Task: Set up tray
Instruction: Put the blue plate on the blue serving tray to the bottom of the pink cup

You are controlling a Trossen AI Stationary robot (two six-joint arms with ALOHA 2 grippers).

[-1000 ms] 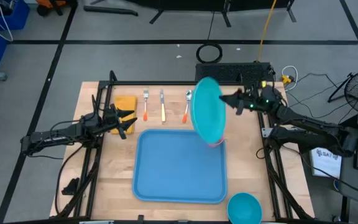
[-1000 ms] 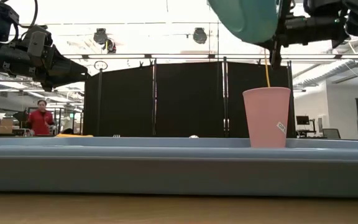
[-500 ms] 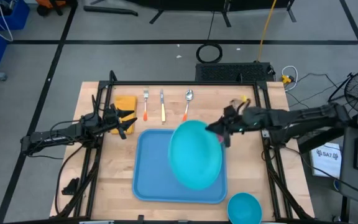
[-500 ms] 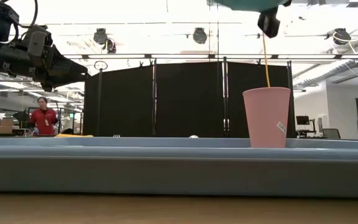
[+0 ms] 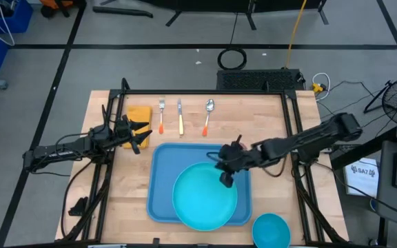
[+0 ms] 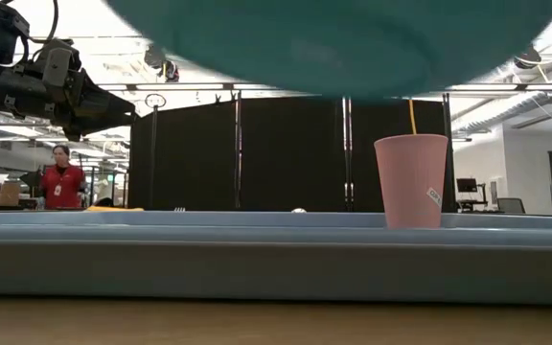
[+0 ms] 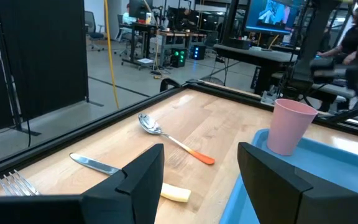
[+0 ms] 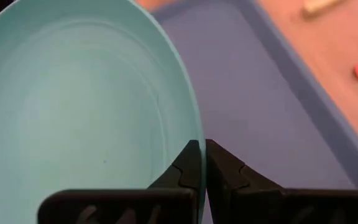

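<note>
The sky-blue tray (image 5: pixel 163 172) lies flat at the table's near middle and fills the foreground of the low view (image 6: pixel 257 259). A round teal plate (image 5: pixel 204 198) hovers almost level over the tray's near half; the low view shows its underside (image 6: pixel 333 38). My right gripper (image 5: pixel 226 177) is shut on the plate's far-right rim. A pink cup (image 6: pixel 411 180) stands upright in the tray's far right corner (image 7: pixel 293 124). My left gripper (image 5: pixel 140 135) waits open above the table's left side, left of the tray (image 7: pixel 197 168). My right gripper pinches the plate's rim (image 8: pixel 194 134) between its two fingers (image 8: pixel 224 169), at the plate's far-right edge. It comes slanting from the table's right and far side. The plate is lifted clear of the tray and lies close to level.
A fork (image 5: pixel 162 116) and a spoon (image 5: pixel 207 114) with orange handles and a knife with a pale yellow handle lie in a row beyond the tray. A folded yellow cloth (image 5: pixel 138 114) sits at the far left. A small blue bowl (image 5: pixel 271 229) stands at the near right corner. A person (image 6: pixel 62 182) shows in the room behind.
My right gripper has swung from the table's far right toward the near edge and left, coming down over the tray. The plate, held throughout, has turned from standing on edge to nearly level and now hangs low over the tray's near half.
</note>
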